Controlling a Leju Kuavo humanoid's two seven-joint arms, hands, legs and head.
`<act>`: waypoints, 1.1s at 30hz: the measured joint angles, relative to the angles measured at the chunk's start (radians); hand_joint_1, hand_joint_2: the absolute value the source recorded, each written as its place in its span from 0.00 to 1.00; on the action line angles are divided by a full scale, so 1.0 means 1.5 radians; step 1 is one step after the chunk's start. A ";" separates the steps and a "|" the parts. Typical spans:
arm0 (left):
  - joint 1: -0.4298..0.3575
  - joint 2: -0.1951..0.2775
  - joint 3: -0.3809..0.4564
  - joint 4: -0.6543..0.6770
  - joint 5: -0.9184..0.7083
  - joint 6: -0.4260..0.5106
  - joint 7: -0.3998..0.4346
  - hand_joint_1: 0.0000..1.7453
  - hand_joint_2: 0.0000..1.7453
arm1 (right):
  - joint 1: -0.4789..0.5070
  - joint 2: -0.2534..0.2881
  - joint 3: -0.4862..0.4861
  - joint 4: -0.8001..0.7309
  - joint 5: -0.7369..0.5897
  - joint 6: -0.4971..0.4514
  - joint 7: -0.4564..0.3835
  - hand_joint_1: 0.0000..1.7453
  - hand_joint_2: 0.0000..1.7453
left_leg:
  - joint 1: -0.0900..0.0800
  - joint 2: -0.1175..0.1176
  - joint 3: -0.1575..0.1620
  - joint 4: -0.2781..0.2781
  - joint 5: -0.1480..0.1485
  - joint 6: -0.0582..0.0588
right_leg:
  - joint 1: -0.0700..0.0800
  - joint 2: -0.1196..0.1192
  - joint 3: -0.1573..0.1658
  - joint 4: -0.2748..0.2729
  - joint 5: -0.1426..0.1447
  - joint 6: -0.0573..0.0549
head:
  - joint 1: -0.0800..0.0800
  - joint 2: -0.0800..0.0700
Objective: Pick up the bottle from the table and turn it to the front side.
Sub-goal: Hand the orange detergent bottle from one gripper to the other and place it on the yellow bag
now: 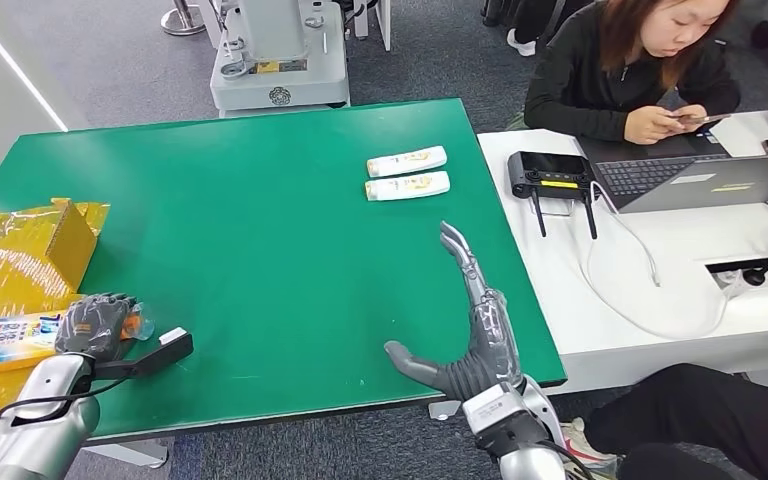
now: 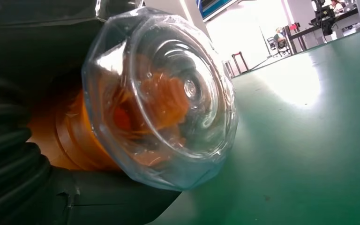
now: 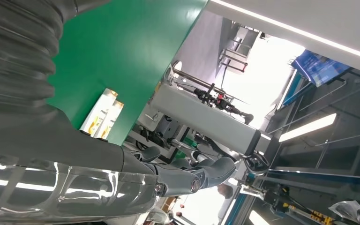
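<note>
My left hand [image 1: 95, 326] grips a bottle [image 1: 10, 339] with a white and blue label at the table's front left corner, lying on its side. Its clear cap and orange neck [image 2: 161, 98] point along the green table [image 1: 260, 230] in the left wrist view, with my dark fingers [image 2: 9, 154] wrapped around the neck. My right hand [image 1: 470, 320] hovers over the table's front right part, fingers stretched out flat and thumb spread, holding nothing. The right wrist view shows those straight fingers [image 3: 192, 176].
Two white tubes [image 1: 407, 173] lie side by side at the far right of the table. A yellow taped box [image 1: 30, 250] sits at the left edge. A white desk [image 1: 640, 270] with a laptop and a black router adjoins on the right, where a person sits.
</note>
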 joint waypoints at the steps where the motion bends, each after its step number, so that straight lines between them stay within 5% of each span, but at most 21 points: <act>1: -0.001 -0.001 0.000 0.002 0.000 0.000 0.000 1.00 1.00 | 0.000 0.000 0.000 0.000 0.000 0.000 0.000 0.00 1.00 | 0.000 0.000 0.000 0.000 0.000 0.000 | 0.000 0.000 0.000 0.000 0.000 0.000 | 0.000 0.000; 4: -0.002 -0.003 0.000 0.008 -0.001 0.001 0.004 1.00 1.00 | 0.001 0.001 0.000 0.000 0.001 0.003 0.000 0.00 1.00 | 0.000 0.000 0.000 0.000 0.000 0.000 | 0.000 0.000 0.000 0.000 0.000 0.000 | 0.000 0.000; 5: -0.003 -0.003 0.000 0.011 -0.002 0.002 0.006 0.83 1.00 | 0.000 0.001 0.000 0.000 0.002 0.006 0.000 0.00 1.00 | 0.000 0.000 0.000 0.000 0.000 0.000 | 0.000 0.000 0.000 0.000 0.000 0.000 | 0.000 0.000; 8: -0.002 -0.005 0.000 0.022 -0.008 0.014 0.010 0.08 1.00 | -0.004 0.004 0.000 0.004 0.003 0.012 0.000 0.00 1.00 | 0.000 0.000 0.000 0.000 0.000 0.000 | 0.000 0.000 0.000 0.000 0.000 0.000 | 0.000 0.000; 9: -0.002 -0.007 0.000 0.026 -0.007 0.021 0.012 0.00 1.00 | -0.006 0.005 -0.001 0.005 0.005 0.014 0.000 0.00 1.00 | 0.000 0.000 0.000 0.000 0.000 0.000 | 0.000 0.000 0.000 0.000 0.000 0.000 | 0.000 0.000; 10: -0.002 -0.010 0.001 0.031 -0.005 0.028 0.013 0.00 1.00 | -0.007 0.006 -0.001 0.007 0.007 0.016 0.000 0.00 1.00 | 0.000 0.000 0.000 0.000 0.000 0.000 | 0.000 0.000 0.000 0.000 0.000 0.000 | 0.000 0.000; 14: -0.003 -0.017 0.006 0.040 0.005 0.054 0.020 0.00 0.00 | -0.016 0.010 -0.001 0.017 0.014 0.032 -0.001 0.00 1.00 | 0.000 -0.001 0.000 0.000 0.000 0.000 | 0.000 0.000 0.001 0.000 0.000 0.000 | 0.000 0.000; 26: 0.003 -0.030 0.053 0.042 0.043 0.029 -0.011 0.00 0.00 | -0.059 0.026 -0.001 0.069 0.013 0.054 -0.012 0.00 1.00 | 0.000 -0.002 0.001 0.000 0.001 0.000 | 0.000 -0.002 0.002 0.000 0.000 0.000 | 0.000 0.000; 33: -0.008 -0.048 0.101 0.041 0.159 -0.056 -0.096 0.00 0.00 | -0.077 0.026 -0.001 0.096 0.004 0.058 -0.017 0.00 1.00 | 0.000 -0.004 0.002 0.000 0.001 0.000 | 0.000 -0.004 0.003 0.000 0.000 0.000 | 0.000 0.000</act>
